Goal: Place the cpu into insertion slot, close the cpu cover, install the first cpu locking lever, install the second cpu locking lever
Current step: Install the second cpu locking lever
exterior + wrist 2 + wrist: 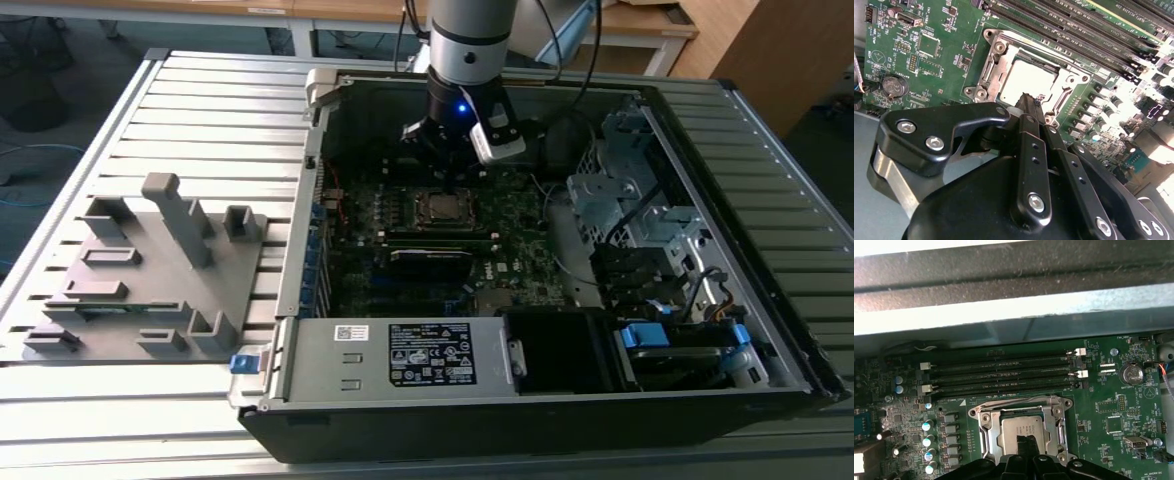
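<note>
Hovering my black gripper [1026, 100] with fingers pressed together and empty just above the dull silver square cpu [1021, 430], which sits in the dark metal-rimmed insertion slot [999, 75] under the thin silver cpu cover [985, 426], I judge the locking levers remain, needing a careful downward push.

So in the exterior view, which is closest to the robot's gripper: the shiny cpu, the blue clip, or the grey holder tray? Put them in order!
1. The cpu: right below the gripper, mid-motherboard.
2. The grey holder tray: outside the case, on the exterior view's left.
3. The blue clip: by the case's near corner, farthest.
</note>
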Robot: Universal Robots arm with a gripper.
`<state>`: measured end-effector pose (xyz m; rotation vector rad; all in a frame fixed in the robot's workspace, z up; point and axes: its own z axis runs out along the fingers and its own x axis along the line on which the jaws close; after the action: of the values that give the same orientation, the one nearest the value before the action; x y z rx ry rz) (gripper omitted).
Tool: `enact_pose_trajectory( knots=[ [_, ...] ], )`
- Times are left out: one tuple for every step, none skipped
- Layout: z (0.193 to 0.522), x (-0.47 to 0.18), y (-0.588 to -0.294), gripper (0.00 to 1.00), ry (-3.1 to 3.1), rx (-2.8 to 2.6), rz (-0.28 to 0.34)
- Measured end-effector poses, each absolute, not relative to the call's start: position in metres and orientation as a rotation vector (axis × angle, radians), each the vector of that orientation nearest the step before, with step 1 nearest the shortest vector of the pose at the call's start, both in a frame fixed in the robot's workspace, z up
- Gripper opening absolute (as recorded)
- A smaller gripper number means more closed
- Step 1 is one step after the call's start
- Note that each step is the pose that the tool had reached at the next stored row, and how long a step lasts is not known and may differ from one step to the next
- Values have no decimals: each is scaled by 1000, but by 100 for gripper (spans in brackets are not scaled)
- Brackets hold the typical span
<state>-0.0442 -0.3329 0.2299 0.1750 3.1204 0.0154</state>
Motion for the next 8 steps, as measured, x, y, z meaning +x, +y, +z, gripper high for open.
enact_pose_trajectory(
  knots=[
    [230, -44, -333, 10, 3120, 175, 15],
    [230, -44, -333, 10, 3121, 175, 15],
    [230, -44, -333, 10, 3121, 175, 15],
    [230, -44, -334, 10, 3121, 175, 15],
    [230, -44, -334, 10, 3120, 175, 15],
    [230, -44, -335, 10, 3120, 175, 15],
    [230, -44, -335, 10, 3120, 175, 15],
    [230, -44, -335, 10, 3120, 175, 15]
  ],
)
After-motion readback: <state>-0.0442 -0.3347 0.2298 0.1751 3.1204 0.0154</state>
